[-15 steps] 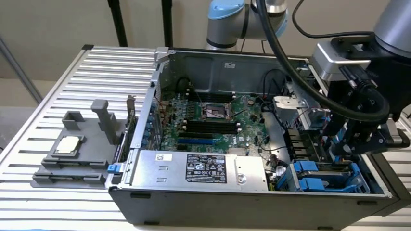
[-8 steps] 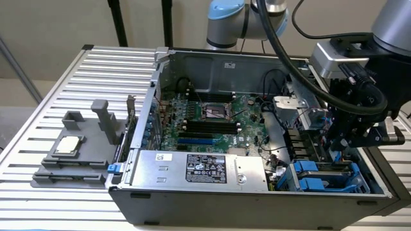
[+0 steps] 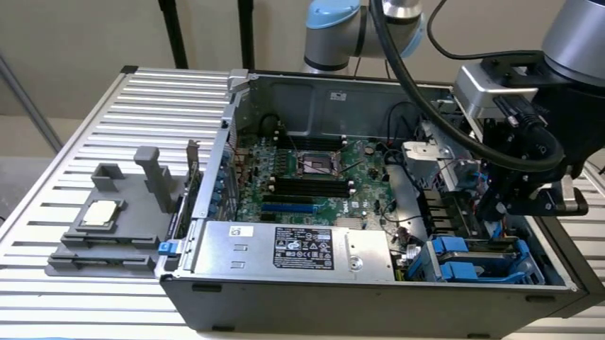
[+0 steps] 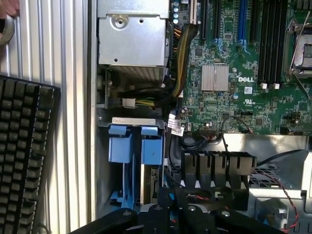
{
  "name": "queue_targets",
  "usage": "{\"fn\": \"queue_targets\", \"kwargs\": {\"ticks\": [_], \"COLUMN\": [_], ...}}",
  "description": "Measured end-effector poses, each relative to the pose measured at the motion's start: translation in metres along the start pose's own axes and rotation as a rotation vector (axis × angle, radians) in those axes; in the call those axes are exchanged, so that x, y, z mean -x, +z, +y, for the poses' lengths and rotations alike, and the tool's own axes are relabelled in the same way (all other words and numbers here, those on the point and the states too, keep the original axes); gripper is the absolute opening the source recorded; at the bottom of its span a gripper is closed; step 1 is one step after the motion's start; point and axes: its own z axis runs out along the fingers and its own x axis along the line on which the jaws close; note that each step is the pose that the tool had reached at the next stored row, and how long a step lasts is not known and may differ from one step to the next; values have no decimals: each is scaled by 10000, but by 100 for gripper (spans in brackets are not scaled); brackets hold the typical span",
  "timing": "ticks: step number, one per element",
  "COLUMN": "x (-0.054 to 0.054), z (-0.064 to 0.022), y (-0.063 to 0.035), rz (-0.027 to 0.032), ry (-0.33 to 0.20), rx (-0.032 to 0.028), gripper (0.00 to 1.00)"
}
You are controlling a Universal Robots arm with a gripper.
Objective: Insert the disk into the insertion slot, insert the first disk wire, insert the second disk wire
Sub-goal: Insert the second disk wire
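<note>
The insertion slot (image 3: 529,273) is the grey metal cage in the case's front corner, on the exterior view's right. Blue plastic tabs (image 3: 461,256) of the disk's frame sit inside it. From the wrist, the two blue tabs (image 4: 134,145) stand side by side in the insertion slot (image 4: 105,161), and a thin edge of the disk (image 4: 150,183) shows between the rails; its label is hidden. My gripper (image 3: 515,211) hangs just above and behind the cage. Its black linkage (image 4: 187,217) lies close to the cage and a black fan duct (image 4: 219,170). A white connector (image 4: 129,103) on loose wires lies beside the cage.
A silver power supply with a black label (image 3: 302,248) fills the case front beside the cage. The green motherboard (image 3: 312,177) lies behind it. Yellow and black cables (image 4: 181,53) run past the supply. A grey fixture (image 3: 104,227) sits on the slatted table; a black keyboard (image 4: 24,156) lies outside the case.
</note>
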Motion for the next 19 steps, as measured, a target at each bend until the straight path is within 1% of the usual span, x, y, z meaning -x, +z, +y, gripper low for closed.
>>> {"fn": "queue_targets", "kwargs": {"ticks": [2, 5, 9, 14, 17, 19], "x": [-18, -65, -101, -133, -151, -158], "z": [20, 29, 35, 42, 46, 48], "y": [12, 65, 137, 211, 253, 280], "rz": [-1, -32, -80, -186, -225, -268], "ry": [0, 2, 7, 17, 20, 24], "rx": [0, -4, -28, -98, -141, -180], "gripper": [17, 17, 17, 17, 17, 17]}}
